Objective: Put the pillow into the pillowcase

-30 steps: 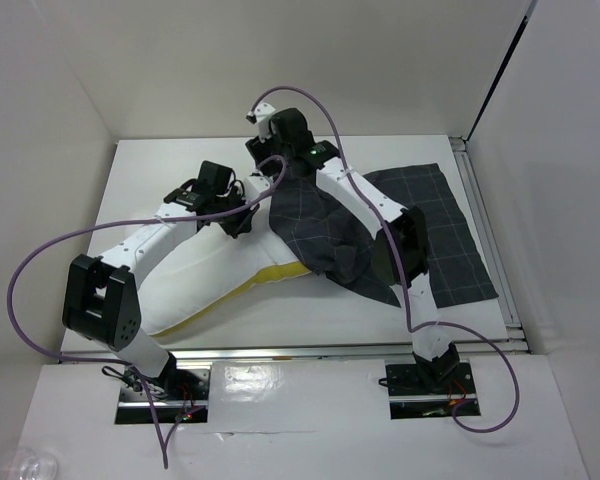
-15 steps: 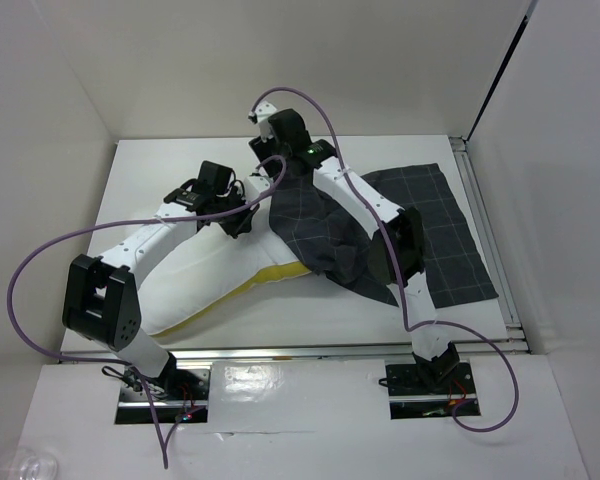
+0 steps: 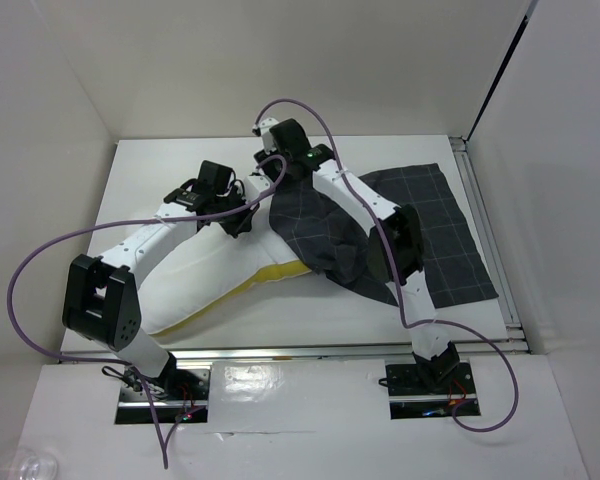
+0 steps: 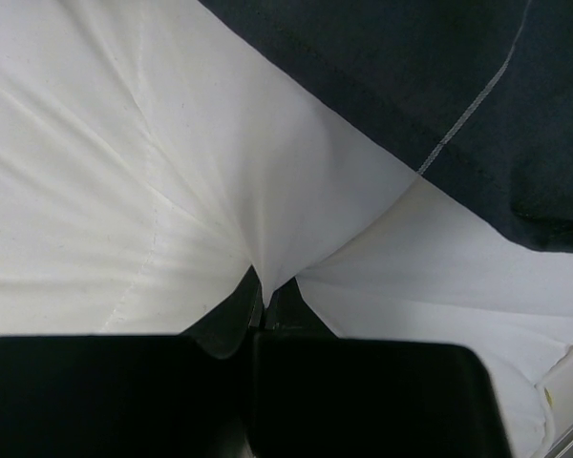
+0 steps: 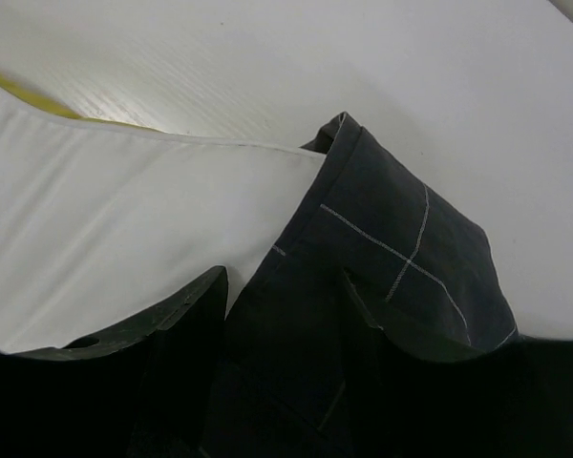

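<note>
The white pillow (image 3: 195,270) lies slanted from the near left to the table's middle, its yellow band (image 3: 265,278) along the near edge. The dark checked pillowcase (image 3: 430,220) lies to the right, its left part draped over the pillow's right end. My left gripper (image 3: 242,218) is shut on a pinch of pillow fabric (image 4: 265,286), next to the pillowcase edge (image 4: 439,95). My right gripper (image 3: 273,168) is at the pillowcase's far left corner. In the right wrist view its jaws (image 5: 282,296) are closing on a thick fold of pillowcase (image 5: 382,229) lying against the pillow (image 5: 124,210).
White walls enclose the table on the left, back and right. A metal rail (image 3: 485,230) runs along the table's right edge. Purple cables (image 3: 40,260) loop above both arms. Bare table (image 5: 363,57) shows beyond the pillowcase corner.
My right gripper has moved down and slightly toward the near side with the pillowcase corner in it. The left arm and the pillow have not visibly moved.
</note>
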Tool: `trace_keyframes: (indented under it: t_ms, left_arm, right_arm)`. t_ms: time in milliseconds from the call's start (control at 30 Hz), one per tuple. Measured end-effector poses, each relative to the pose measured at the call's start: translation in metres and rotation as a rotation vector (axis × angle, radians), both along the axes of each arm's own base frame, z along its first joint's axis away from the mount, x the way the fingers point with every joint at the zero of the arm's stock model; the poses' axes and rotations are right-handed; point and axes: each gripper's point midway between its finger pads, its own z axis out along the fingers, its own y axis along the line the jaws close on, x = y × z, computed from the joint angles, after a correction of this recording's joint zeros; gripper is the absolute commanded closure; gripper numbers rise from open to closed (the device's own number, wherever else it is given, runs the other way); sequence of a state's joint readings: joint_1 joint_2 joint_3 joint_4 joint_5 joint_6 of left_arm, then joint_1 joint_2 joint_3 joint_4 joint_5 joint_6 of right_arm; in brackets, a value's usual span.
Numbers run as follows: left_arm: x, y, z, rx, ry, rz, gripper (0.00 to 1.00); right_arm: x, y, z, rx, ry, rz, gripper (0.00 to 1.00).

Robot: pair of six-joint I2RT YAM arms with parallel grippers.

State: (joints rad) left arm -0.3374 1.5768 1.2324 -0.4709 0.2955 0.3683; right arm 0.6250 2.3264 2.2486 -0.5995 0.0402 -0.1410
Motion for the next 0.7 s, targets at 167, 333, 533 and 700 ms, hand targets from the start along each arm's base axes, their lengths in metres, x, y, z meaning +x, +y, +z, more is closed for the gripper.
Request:
trace_keyframes:
  t_ms: [167, 333, 533, 700]
  left_arm:
    - [0.0, 0.0, 0.0, 0.003, -0.001, 0.002, 1.0]
    - [0.0, 0.001, 0.0, 0.005, -0.002, 0.004, 1.0]
    - [0.001, 0.002, 0.0, 0.008, -0.002, 0.007, 1.0]
    - [0.001, 0.001, -0.001, 0.009, 0.003, 0.007, 1.0]
  right_arm:
    - [0.004, -0.005, -0.012, 0.004, 0.028, -0.005, 0.95]
    - [0.009, -0.001, -0.017, 0.035, 0.053, 0.007, 1.0]
    - [0.01, 0.017, -0.002, 0.107, 0.049, 0.065, 1.0]
    - [-0.001, 0.037, 0.004, 0.156, 0.063, 0.134, 1.0]
